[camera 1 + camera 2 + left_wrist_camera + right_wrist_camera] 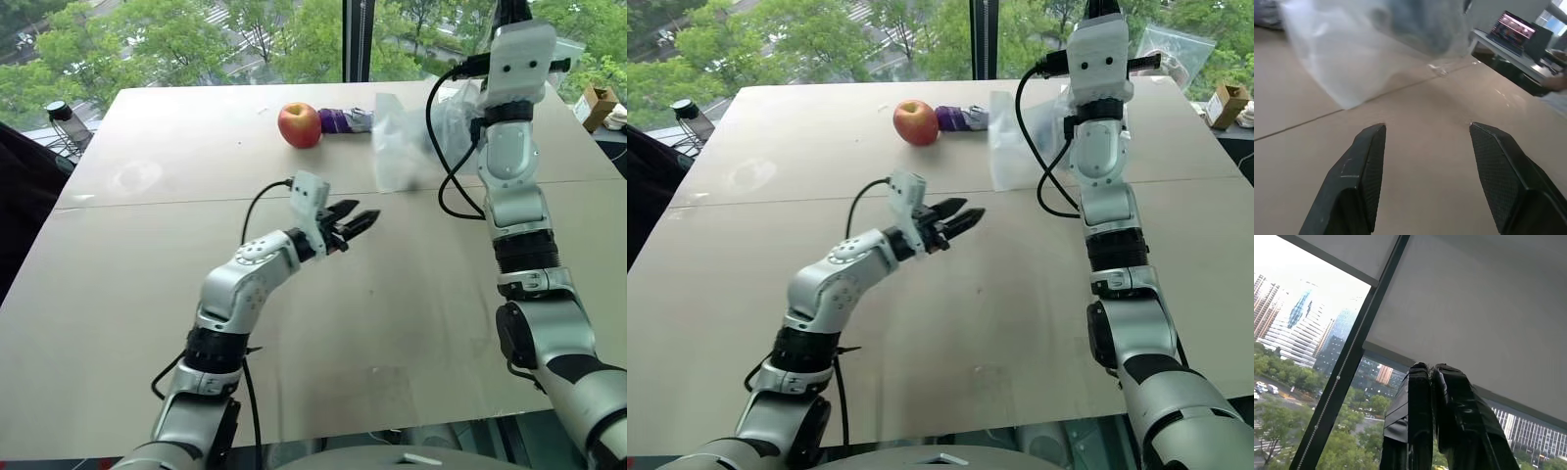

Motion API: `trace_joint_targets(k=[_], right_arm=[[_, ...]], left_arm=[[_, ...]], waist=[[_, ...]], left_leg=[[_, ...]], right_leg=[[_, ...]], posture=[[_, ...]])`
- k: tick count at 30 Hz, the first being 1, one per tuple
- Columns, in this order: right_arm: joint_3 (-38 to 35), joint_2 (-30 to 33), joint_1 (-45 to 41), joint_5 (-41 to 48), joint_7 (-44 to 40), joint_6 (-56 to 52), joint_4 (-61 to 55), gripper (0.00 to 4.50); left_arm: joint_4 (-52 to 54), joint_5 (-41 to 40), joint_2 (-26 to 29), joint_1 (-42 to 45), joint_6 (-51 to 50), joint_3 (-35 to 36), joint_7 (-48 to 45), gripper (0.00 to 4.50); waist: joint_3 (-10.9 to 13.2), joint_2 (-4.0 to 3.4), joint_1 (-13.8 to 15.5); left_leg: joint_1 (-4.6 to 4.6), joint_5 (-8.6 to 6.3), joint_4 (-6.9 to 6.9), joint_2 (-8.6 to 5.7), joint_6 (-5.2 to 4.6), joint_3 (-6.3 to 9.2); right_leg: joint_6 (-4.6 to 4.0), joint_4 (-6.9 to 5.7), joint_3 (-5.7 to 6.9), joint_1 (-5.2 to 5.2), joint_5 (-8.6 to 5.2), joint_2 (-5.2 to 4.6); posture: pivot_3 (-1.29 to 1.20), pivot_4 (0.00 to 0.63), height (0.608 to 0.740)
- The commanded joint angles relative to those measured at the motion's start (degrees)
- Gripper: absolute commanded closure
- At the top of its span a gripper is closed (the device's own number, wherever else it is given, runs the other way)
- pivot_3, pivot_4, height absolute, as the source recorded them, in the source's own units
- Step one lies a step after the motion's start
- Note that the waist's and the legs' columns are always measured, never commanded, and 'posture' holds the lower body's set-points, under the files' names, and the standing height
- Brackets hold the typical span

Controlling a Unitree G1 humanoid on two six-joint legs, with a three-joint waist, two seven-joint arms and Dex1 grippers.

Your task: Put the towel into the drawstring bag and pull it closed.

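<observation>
Centrally, the translucent, thin-plastic drawstring bag [400,147] is seen lying; left pincer [355,221] is spread, empty; right pincer [1431,377] pressed closed.

The drawstring bag [400,145], upper centre of the head views, is thin, translucent white plastic — softly creased. The table [392,323] is matt, smooth beige board. The apple [300,124] has a glossy red skin. The left gripper [1425,171] has matt black fingers [1364,166] — finely textured inner pads.
</observation>
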State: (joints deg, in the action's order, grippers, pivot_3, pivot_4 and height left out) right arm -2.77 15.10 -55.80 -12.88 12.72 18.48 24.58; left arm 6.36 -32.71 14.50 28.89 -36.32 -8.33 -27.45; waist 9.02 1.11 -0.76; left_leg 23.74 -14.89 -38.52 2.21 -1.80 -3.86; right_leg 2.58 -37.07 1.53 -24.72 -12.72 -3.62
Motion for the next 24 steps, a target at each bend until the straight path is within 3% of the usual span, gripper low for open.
trace_joint_targets(k=[1, 12, 20, 24], right_arm=[[-1.4, -0.1, -4.5, 2.2, -1.0, -1.6, -5.4, 4.5], [-3.1, -5.8, -8.6, 11.4, -4.0, -10.8, -9.0, 4.5], [-2.3, -8.3, -10.6, 12.2, -3.9, -13.3, -9.4, 4.5], [-2.2, -9.0, -10.7, 12.1, -4.0, -14.3, -9.8, 4.5]], left_arm=[[-5.0, 5.5, -2.2, 3.7, 5.8, -4.6, -4.2, 1.73], [-25.7, 10.4, -16.7, 12.9, 14.6, -5.0, -8.6, 1.73], [-29.6, 12.1, -21.2, 13.9, 16.1, -7.2, -14.9, 1.73], [-33.4, 14.8, -23.0, 16.0, 18.7, -6.7, -13.7, 1.73]], waist=[[0.0, -0.04, -0.2], [0.0, -0.05, 0.0], [0.0, -0.05, -0.1], [0.0, -0.05, 0.0]], left_leg=[[-0.01, 0.0, 0.01, 0.01, 0.0, -0.01], [0.02, -0.01, 0.01, 0.01, -0.03, -0.06], [0.04, -0.02, 0.07, 0.02, -0.04, -0.07], [0.03, -0.02, 0.05, 0.02, -0.05, -0.06]], right_leg=[[0.0, -0.01, -0.01, -0.01, 0.0, 0.03], [0.0, 0.02, -0.02, -0.03, 0.0, 0.05], [0.01, 0.04, -0.02, -0.07, 0.0, 0.05], [0.01, 0.03, -0.02, -0.06, 0.0, 0.05]], posture=[[0.0, 0.15, 0.74], [0.0, 0.15, 0.74], [0.0, 0.15, 0.74], [0.0, 0.15, 0.74]])
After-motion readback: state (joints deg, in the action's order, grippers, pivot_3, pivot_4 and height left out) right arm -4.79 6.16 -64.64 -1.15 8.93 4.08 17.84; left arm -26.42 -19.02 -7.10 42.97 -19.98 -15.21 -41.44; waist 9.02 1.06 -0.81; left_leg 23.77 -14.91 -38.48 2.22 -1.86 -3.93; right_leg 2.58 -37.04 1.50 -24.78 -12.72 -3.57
